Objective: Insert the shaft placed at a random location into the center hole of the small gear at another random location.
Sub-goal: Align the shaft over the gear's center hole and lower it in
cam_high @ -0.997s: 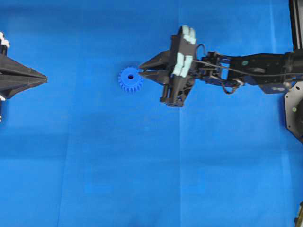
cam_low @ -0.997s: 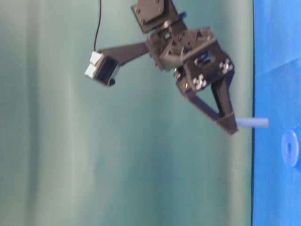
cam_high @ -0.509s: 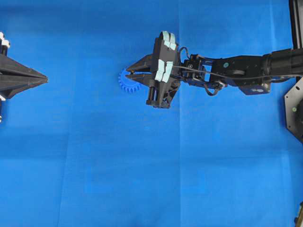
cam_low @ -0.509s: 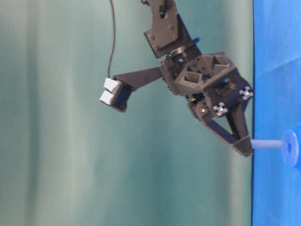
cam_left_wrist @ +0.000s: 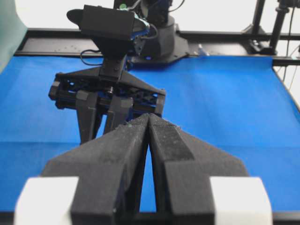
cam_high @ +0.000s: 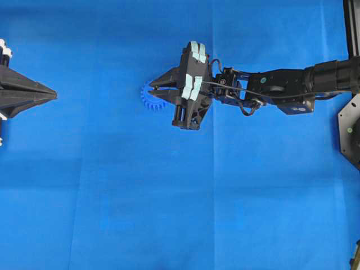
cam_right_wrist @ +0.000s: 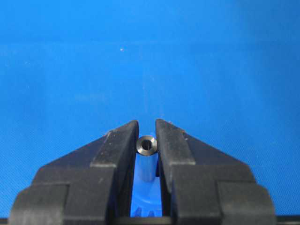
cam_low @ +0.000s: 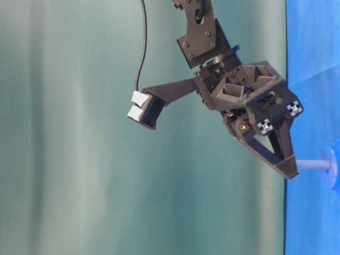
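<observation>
The small blue gear (cam_high: 146,97) lies flat on the blue surface, half covered by my right gripper (cam_high: 152,89). That gripper is shut on the shaft (cam_right_wrist: 146,145), a blue tube seen end-on between the fingers (cam_right_wrist: 119,140). In the table-level view the shaft (cam_low: 313,164) points straight at the gear (cam_low: 332,168) and its far end meets the hub. The center hole is hidden by the shaft. Gear teeth (cam_right_wrist: 146,212) show below the shaft in the right wrist view. My left gripper (cam_high: 54,94) is shut and empty at the far left, well away from the gear.
The right arm (cam_high: 270,87) stretches in from the right edge. The left wrist view shows the right gripper (cam_left_wrist: 108,101) ahead of my shut left gripper (cam_left_wrist: 149,117). A black frame (cam_high: 351,129) stands at the right edge.
My right gripper has moved left over the gear and down toward the surface with the shaft. The shaft's end has gone from clear of the gear to meeting its hub. The left arm has not moved.
</observation>
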`<act>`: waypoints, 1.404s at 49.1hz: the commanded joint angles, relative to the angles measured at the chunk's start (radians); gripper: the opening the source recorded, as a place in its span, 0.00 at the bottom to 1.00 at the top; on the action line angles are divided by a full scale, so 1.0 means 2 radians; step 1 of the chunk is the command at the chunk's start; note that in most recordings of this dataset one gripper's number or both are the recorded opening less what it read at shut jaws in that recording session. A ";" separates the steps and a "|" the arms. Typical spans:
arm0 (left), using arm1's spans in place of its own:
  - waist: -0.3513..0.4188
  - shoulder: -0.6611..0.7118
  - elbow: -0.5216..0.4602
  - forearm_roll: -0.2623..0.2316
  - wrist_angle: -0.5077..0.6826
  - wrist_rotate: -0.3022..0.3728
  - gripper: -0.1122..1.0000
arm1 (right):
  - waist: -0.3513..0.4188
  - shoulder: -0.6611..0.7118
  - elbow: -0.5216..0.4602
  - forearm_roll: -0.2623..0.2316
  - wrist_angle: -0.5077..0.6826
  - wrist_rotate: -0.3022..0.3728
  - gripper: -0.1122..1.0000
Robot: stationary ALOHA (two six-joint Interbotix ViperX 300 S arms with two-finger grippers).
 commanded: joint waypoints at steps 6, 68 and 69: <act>0.002 0.005 -0.004 0.001 -0.002 -0.001 0.12 | -0.001 -0.008 -0.005 0.001 -0.006 0.000 0.12; 0.003 0.005 -0.003 0.000 -0.002 -0.001 0.12 | -0.005 0.010 -0.018 0.017 -0.018 -0.029 0.12; 0.003 0.005 -0.004 0.001 -0.003 -0.001 0.12 | -0.005 0.011 -0.018 0.017 -0.018 -0.029 0.12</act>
